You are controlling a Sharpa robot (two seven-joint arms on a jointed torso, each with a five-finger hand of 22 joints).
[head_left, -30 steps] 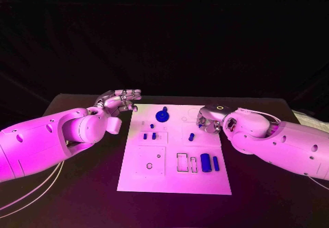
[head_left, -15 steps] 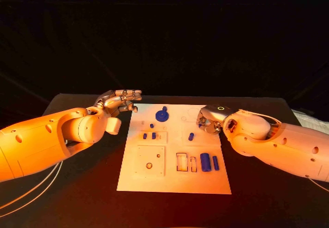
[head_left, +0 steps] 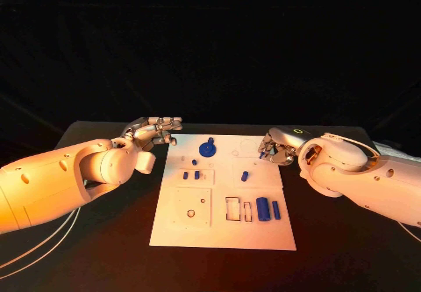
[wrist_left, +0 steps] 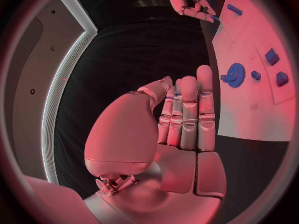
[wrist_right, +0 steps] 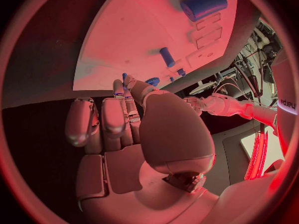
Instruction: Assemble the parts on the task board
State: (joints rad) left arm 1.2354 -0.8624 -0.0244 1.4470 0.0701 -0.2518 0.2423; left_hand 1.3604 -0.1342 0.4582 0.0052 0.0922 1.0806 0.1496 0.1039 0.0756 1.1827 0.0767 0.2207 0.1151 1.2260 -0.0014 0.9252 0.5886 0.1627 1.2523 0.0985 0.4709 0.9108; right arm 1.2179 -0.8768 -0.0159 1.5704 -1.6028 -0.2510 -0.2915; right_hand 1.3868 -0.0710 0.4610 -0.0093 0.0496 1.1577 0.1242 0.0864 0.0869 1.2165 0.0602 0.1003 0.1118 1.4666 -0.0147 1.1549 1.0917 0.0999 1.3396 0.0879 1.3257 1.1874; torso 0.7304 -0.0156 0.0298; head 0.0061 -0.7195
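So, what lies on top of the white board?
On the board lie blue parts: a gear at the far end, small pegs mid-board, a thick cylinder and a thin rod nearer. The right hand covers the far right edge.

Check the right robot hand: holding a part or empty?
Holding. The right robot hand pinches a small blue part at its fingertips, just above the task board's right edge; the right wrist view shows blue at the fingertips too.

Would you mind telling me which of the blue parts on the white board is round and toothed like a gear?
It is the blue gear at the far end of the board, between the two hands. The other blue parts are small pegs, blocks and cylinders.
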